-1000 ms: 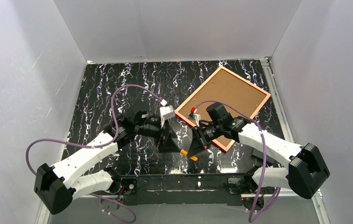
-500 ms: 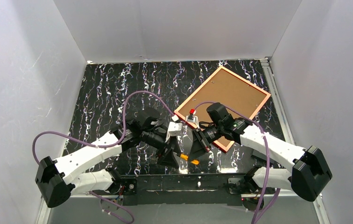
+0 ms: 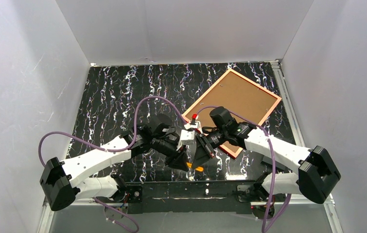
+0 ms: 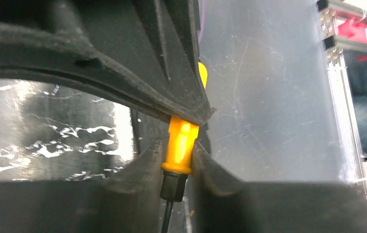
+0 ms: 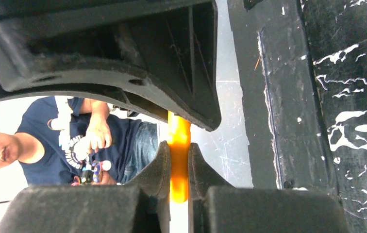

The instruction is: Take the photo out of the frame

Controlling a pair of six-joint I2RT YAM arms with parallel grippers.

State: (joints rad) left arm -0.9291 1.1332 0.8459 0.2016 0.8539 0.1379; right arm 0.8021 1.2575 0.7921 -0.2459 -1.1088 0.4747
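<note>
Lying flat, frame (image 3: 206, 92) near right tool (image 3: 202, 155), left tool (image 3: 184, 163), both pinching orange handle (image 3: 198, 168)

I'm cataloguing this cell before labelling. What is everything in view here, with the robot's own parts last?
frame: one, red-orange rim, back up, table's far right
backing board: one, brown, filling the frame's back
photo: none visible
orange-handled tool: one, orange with black collar, near the table's near edge, between both grippers
table: one, black with white marbling
walls: three, white, around the table
rail: one, silver, along the table's right edge
cables: two, purple, looping over the arms
person: one, navy shirt, beyond the table, right wrist view only
left gripper: one, black, closed around the tool
right gripper: one, black, clamped on the tool
</note>
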